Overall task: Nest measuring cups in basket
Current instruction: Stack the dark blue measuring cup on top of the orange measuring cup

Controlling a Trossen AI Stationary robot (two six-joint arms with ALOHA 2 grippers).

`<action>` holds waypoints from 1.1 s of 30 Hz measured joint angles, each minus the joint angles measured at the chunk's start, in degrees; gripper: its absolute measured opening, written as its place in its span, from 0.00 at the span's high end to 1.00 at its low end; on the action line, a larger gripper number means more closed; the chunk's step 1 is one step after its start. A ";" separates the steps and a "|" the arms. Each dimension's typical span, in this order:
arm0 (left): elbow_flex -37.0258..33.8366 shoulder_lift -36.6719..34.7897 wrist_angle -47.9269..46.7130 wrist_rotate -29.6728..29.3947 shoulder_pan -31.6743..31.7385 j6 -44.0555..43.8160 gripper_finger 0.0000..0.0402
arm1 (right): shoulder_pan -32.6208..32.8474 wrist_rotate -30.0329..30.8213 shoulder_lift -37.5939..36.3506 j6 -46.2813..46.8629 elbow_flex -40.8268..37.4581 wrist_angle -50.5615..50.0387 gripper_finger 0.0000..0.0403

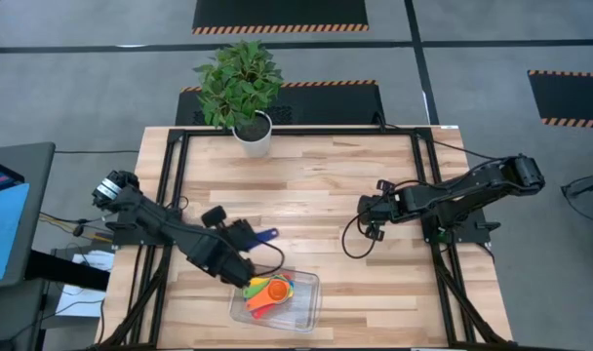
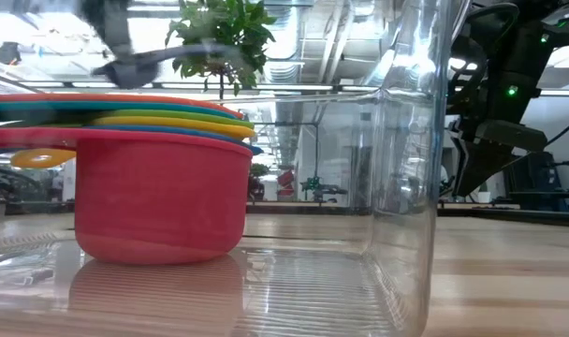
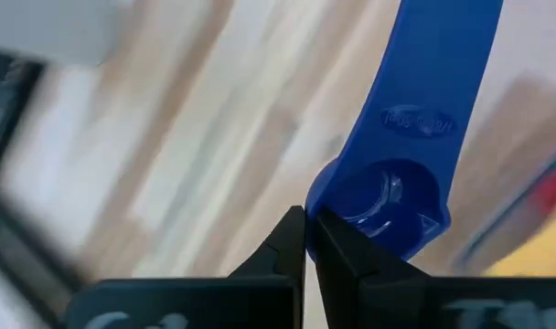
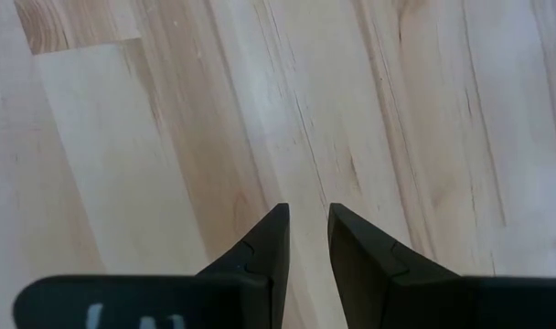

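Measuring cups [image 1: 268, 291] mostly sit nested in the basket [image 1: 306, 310]; left gripper [image 3: 305, 239], at the basket's ten o'clock, pinches the last dark blue cup [image 3: 401, 196]; right gripper [image 4: 304, 233] waits slightly parted, empty.

One camera looks straight down on the whole table [image 1: 306, 195] from high up. Another sits low just outside the clear basket [image 2: 406, 187], very near the red cup [image 2: 158, 197], which the top camera sees too. The right wrist camera looks closely down at the wood, the left one at the blue cup.
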 joint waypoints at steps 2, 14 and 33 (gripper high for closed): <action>0.03 0.00 6.34 -0.18 0.39 2.95 1.00 | 0.00 0.00 0.00 -0.01 0.00 0.02 0.75; 0.07 1.04 28.29 1.44 -0.99 19.02 1.00 | 0.00 -0.01 0.00 -0.15 0.00 -0.34 0.75; 0.03 6.51 35.86 9.35 -0.58 52.04 1.00 | -0.02 -0.03 0.00 0.05 0.00 -0.21 0.75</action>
